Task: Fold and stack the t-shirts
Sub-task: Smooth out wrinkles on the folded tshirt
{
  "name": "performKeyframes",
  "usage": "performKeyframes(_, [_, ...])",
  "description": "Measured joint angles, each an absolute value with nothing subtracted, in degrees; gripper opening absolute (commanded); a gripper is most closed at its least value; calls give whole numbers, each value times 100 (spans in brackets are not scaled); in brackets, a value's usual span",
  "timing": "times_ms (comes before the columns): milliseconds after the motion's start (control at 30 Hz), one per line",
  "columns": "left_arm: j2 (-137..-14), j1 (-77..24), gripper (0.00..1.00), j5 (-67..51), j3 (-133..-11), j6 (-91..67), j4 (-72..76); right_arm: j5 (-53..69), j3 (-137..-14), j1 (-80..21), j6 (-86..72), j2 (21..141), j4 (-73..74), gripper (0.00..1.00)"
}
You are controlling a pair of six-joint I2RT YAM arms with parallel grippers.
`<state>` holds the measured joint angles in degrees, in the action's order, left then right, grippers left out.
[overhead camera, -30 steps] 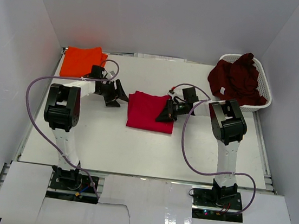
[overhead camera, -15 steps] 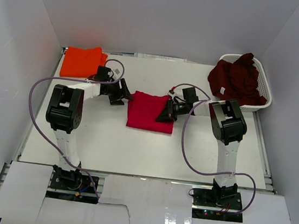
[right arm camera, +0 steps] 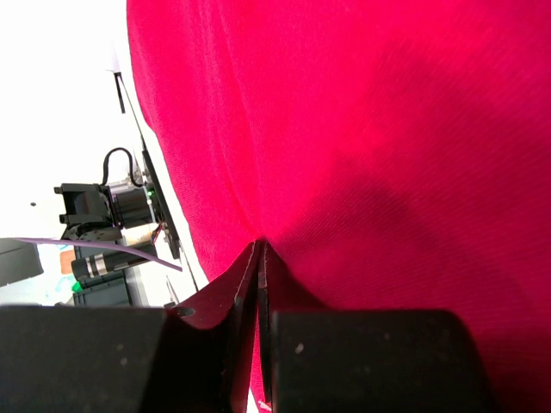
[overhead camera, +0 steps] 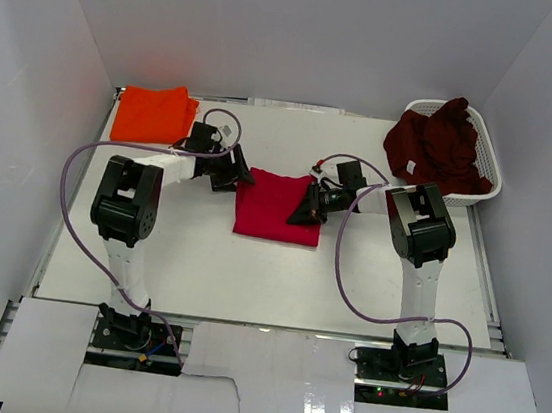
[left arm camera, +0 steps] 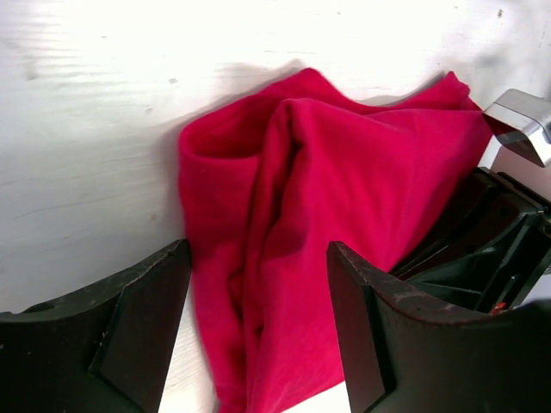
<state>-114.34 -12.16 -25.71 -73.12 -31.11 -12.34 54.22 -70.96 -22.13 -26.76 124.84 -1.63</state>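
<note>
Red t-shirt (overhead camera: 274,204), folded, mid-surface (overhead camera: 248,274): right claw (overhead camera: 306,210) shut on top of its right part; left claw (overhead camera: 238,174) spread wide at its far-left corner. Orange t-shirt (overhead camera: 153,112) well apart, far left.

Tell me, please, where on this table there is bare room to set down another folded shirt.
Bare: the near stretch of the table between the red t-shirt and its near edge, and the far strip between the orange t-shirt and the basket. Crowded: the middle, where the left gripper and right gripper flank the red t-shirt.
</note>
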Motion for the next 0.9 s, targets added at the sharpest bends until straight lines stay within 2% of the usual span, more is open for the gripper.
performKeyframes(167, [-11533, -1372, 74, -2543, -7422, -3124, -1153, 5441, -7070, -2213, -2679, 12475, -165, 8])
performKeyframes(433, [-11570, -1420, 63, -2453, -7443, -3131, -1160, 5441, -7052, -2213, -2661, 12464, -165, 8])
performKeyframes(767, [-11673, -1494, 62, -2550, -7476, -3138, -1031, 5446, -7035, -2211, -2659, 12455, -165, 8])
performKeyframes(900, [-11749, -1568, 51, -2596, -7511, -3135, -976, 5457, -7032, -2209, -2657, 12453, -161, 8])
